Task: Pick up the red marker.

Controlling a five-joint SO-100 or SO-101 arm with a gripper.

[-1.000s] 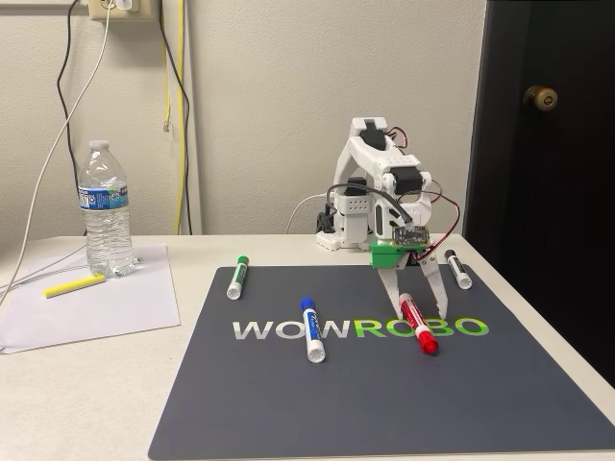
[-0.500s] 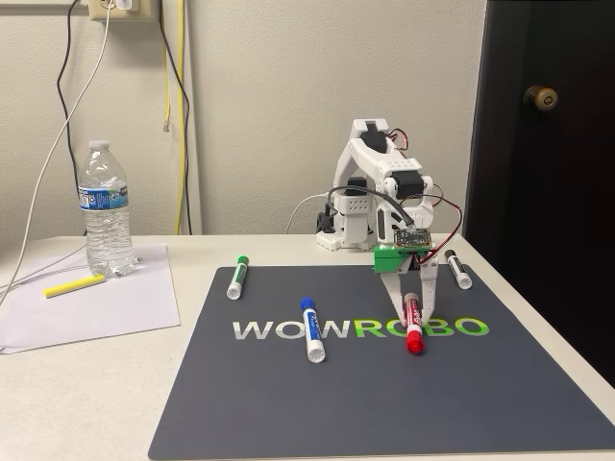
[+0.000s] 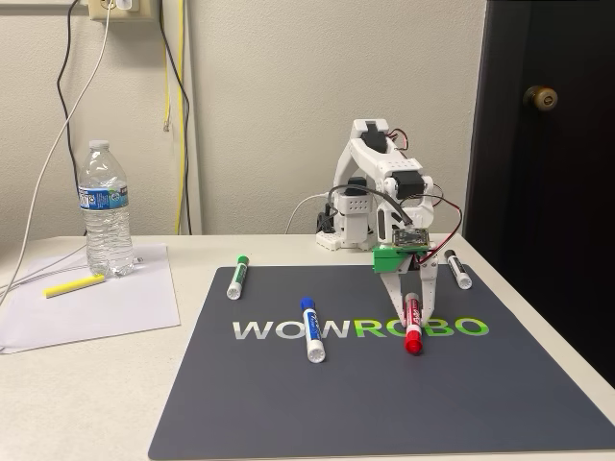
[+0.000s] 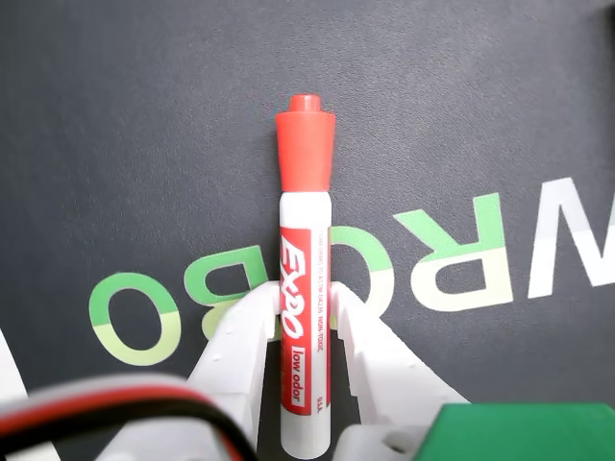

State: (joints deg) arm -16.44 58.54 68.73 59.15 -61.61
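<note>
The red marker [image 3: 413, 322] lies flat on the dark mat [image 3: 384, 403], over the green letters of its printed logo, in the right half of the mat and nearer its rear edge than its front one. In the fixed view its long axis runs almost straight from rear to front, with the red cap toward the front edge of the worktop [image 3: 86, 403] and the white barrel end toward the arm's base. In the wrist view the red marker [image 4: 305, 288] stands vertical in the picture, cap at the top and away from the camera. The end effector [image 3: 413, 300] is down over the barrel, its two white fingers [image 4: 240, 346] one on each side and pressed against the label: it is clenched on the barrel, and the cap juts out free. A blue-capped marker [image 3: 310, 329] lies well apart toward the mat's middle, a green-capped marker [image 3: 236, 276] near the mat's rear left corner, and a black-capped marker [image 3: 458, 269] by the mat's right edge behind the end effector. Near the worktop's left edge a water bottle [image 3: 105, 209] and a yellow highlighter [image 3: 74, 285] rest on a paper sheet [image 3: 96, 307].
</note>
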